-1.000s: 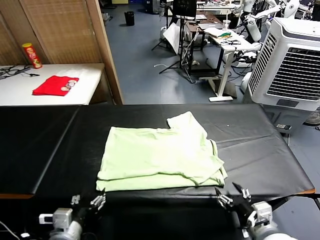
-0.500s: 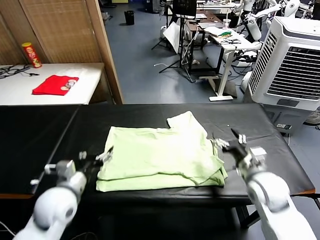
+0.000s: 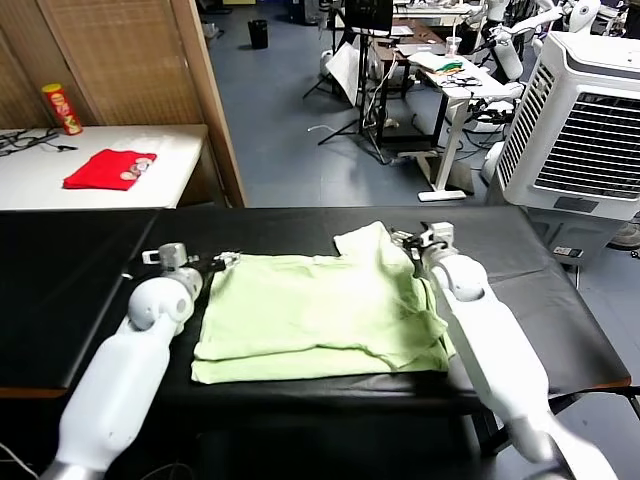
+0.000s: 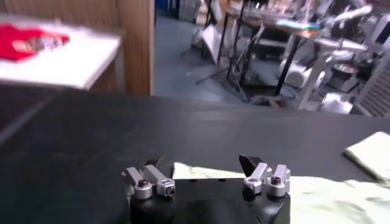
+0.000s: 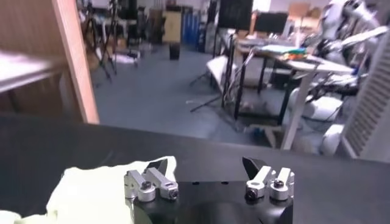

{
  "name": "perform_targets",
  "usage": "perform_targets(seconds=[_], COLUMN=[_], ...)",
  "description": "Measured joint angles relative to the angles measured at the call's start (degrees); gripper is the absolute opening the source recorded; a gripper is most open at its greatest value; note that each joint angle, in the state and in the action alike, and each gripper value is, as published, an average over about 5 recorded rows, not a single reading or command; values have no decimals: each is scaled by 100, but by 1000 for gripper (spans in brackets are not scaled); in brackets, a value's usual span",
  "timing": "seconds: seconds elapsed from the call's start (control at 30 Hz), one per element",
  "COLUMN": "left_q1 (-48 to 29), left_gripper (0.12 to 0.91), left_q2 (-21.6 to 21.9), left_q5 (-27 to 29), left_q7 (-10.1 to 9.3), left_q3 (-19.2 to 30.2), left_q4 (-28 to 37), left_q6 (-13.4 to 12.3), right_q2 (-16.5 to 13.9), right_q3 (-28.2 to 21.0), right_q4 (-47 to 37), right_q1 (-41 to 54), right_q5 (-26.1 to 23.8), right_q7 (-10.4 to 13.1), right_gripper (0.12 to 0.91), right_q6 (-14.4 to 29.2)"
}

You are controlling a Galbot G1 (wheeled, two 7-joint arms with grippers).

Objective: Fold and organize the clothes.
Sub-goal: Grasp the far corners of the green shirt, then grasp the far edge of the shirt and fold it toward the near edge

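The clothes, one pale green T-shirt [image 3: 320, 315], lie folded in half on the black table [image 3: 80, 290], with a sleeve sticking out at the far right. My left gripper [image 3: 222, 262] hovers open at the shirt's far left corner, and that corner [image 4: 195, 172] shows between its fingers in the left wrist view [image 4: 201, 164]. My right gripper [image 3: 408, 240] stands open just right of the sleeve's far edge. In the right wrist view [image 5: 205, 165] the sleeve [image 5: 91, 189] reaches one fingertip. Neither gripper holds anything.
A white side table [image 3: 175, 150] at the back left carries a red folded cloth [image 3: 110, 168] and a red can [image 3: 63, 109]. A wooden partition [image 3: 210, 100] stands behind the table. A large white air cooler [image 3: 585, 120] stands at the right.
Both arms have swung from the near table edge forward along the shirt's sides. The grippers now sit at its far corners. The shirt has not moved.
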Motion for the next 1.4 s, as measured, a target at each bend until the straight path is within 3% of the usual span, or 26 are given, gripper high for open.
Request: perform_targets(seconds=[0.17, 0.3, 0.5, 0.63, 0.77, 0.9, 1.1, 1.4], left_q1=[-133, -203, -234, -232, -180, -80, 293, 1515], left_gripper=[798, 768, 479, 268, 144, 127, 127, 127], left_q2=[-61, -113, -167, -185, -192, -158, 52, 597], left_q5=[60, 229, 436, 503, 520, 605, 601, 356], left_q7=[175, 300, 437, 471, 491, 480, 395, 203], left_q3=[17, 34, 81, 112, 100, 10, -186, -638], left_q4=[340, 503, 578, 563, 487, 313, -442, -2116], left_q6=[-18, -130, -228, -234, -237, -246, -248, -206], right_q2=[72, 101, 118, 125, 108, 4, -421, -1258], right_q3=[15, 43, 88, 139, 231, 333, 480, 730], right_q4=[-211, -241, -243, -206, -31, 404, 1672, 3584], right_q1=[22, 0, -53, -115, -225, -434, -1091, -2257], right_q5=[-19, -19, -18, -17, 51, 299, 725, 1215], right_q7=[-26, -30, -31, -27, 0, -22, -26, 615], right_gripper=[769, 595, 267, 141, 123, 122, 122, 122], right_q6=[9, 14, 90, 250, 504, 571, 247, -513])
